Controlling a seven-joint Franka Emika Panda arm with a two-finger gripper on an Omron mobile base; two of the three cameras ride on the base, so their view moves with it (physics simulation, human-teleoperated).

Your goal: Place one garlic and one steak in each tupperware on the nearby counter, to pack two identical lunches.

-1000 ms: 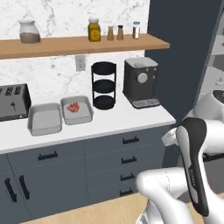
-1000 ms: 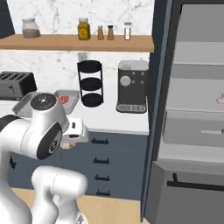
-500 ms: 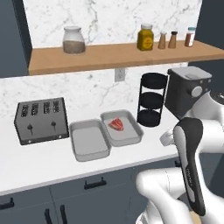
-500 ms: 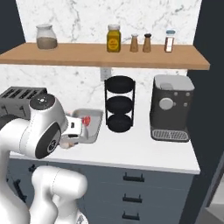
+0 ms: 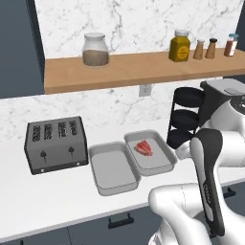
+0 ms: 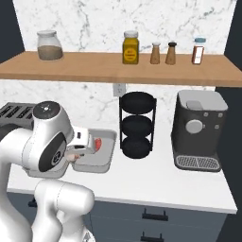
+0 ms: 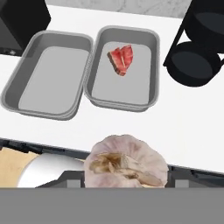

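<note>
A pale garlic (image 7: 126,164) bulb sits at the bottom of the hand view, with my gripper (image 7: 125,176) shut on it, over the counter's (image 7: 183,127) front edge. Beyond it lie two grey tupperware trays side by side. The left tupperware (image 7: 27,93) is bare. The right tupperware (image 7: 153,70) holds a red steak (image 7: 121,59). From the left base view the left tray (image 5: 114,168) and the right tray (image 5: 158,164) with its steak (image 5: 144,147) lie in front of my arm. In the right base view the gripper (image 6: 75,155) hovers at the right tray's (image 6: 108,142) near side.
A dark toaster (image 5: 55,143) stands left of the trays. A black three-tier rack (image 6: 137,125) stands right of them, then a coffee machine (image 6: 196,130). A wooden shelf (image 5: 134,69) with jars hangs above the white counter (image 5: 48,196).
The base has driven towards the counter, so the whole scene has shifted and the trays, toaster and rack appear larger and closer. The arm keeps its pose.
</note>
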